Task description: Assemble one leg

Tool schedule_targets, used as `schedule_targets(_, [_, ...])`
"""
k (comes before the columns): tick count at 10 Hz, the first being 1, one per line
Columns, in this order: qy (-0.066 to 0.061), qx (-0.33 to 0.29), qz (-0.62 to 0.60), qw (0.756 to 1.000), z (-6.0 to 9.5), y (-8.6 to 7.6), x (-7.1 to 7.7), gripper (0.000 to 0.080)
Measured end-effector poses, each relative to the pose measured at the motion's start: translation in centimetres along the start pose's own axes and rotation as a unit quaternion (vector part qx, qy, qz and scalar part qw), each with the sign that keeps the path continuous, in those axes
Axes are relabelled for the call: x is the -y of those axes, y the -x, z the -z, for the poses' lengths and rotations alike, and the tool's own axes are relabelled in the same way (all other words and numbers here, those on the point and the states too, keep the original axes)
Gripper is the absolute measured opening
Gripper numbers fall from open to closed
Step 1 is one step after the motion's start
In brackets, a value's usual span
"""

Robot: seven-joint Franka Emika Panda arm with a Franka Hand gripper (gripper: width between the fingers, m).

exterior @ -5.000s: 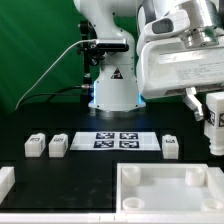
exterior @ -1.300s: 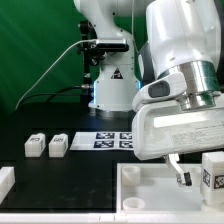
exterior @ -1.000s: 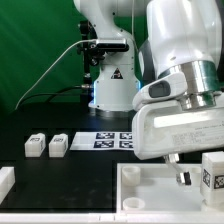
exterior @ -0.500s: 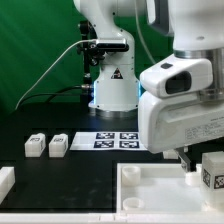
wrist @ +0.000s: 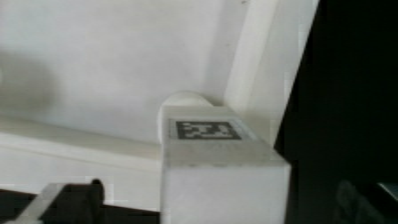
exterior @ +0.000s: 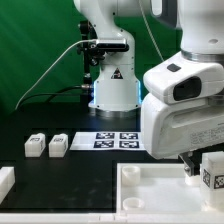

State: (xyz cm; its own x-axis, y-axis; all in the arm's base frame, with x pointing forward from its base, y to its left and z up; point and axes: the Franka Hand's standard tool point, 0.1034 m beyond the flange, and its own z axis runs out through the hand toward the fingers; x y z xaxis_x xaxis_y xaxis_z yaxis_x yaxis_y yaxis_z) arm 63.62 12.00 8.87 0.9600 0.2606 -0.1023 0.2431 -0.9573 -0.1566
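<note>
A leg [exterior: 212, 172], a stubby white block with a square tag, stands upright in the white tray-like panel's [exterior: 150, 192] corner at the exterior view's right. My gripper [exterior: 201, 165] hangs around it. In the wrist view the leg [wrist: 214, 140] fills the middle, tag facing the camera, and my gripper [wrist: 217, 208] straddles it. The dark fingers [wrist: 71, 200] stand apart from its sides, so the jaws are open. Two more legs [exterior: 35, 146] [exterior: 58, 146] lie on the black table at the exterior view's left.
The marker board [exterior: 120, 140] lies in front of the robot base. A white part [exterior: 5, 181] sits at the exterior view's left edge. The panel's raised rim [wrist: 249, 60] runs close beside the leg.
The arm has moved down over the last second. The leg stays put in the panel's corner. Five seconds ago the gripper carried it in the air.
</note>
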Motion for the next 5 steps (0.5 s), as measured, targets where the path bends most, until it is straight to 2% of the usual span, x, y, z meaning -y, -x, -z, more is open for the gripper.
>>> schedule_targets(1, [0.000,0.000,0.000,1.000,0.00,0.00,0.00,0.0475])
schedule_targets(2, [0.000,0.000,0.000,1.000,-0.01,0.00,0.00,0.0475])
schedule_targets(3, [0.000,0.000,0.000,1.000,0.02,-0.01,-0.07,0.0308])
schedule_targets(5, [0.000,-0.001,-0.026,1.000,0.04,-0.02,-0.11,0.0300])
